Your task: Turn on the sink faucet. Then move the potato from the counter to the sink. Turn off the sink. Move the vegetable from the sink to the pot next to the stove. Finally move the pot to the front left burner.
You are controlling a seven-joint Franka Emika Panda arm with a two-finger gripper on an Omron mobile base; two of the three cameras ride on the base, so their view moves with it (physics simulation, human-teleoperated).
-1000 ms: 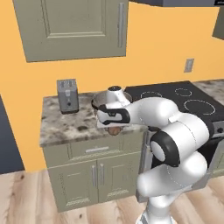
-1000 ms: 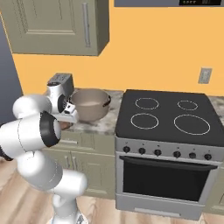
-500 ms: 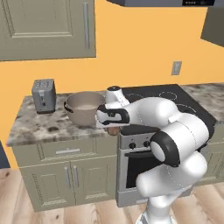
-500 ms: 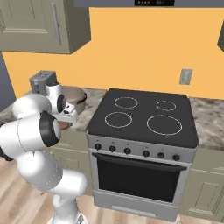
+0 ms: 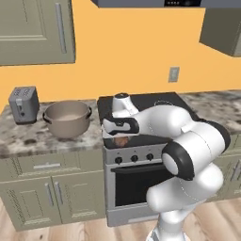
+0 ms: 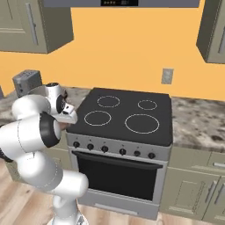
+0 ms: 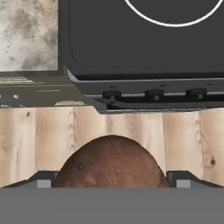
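Observation:
My gripper [image 5: 121, 137] is shut on the brown potato [image 5: 122, 140] and hangs just in front of the stove's front left corner. In the hand view the potato [image 7: 111, 162] bulges up between the two dark finger tips, above the wood floor. On the marble counter left of the stove stands the grey-brown pot [image 5: 68, 117], upright, with nothing visible inside. From the right side, the front left burner [image 6: 97, 117] is a white ring on the black cooktop, a little right of my gripper [image 6: 67, 118].
A silver toaster [image 5: 23, 104] sits at the counter's far left. The stove's knob row [image 7: 151, 94] and oven door [image 6: 116, 173] face me. More counter [image 6: 200, 121] runs right of the stove, and wall cabinets [image 5: 35, 28] hang above.
The base has driven to the right, so the whole scene slid left and the stove now stands in front. The potato stays in the shut gripper, held at the same height.

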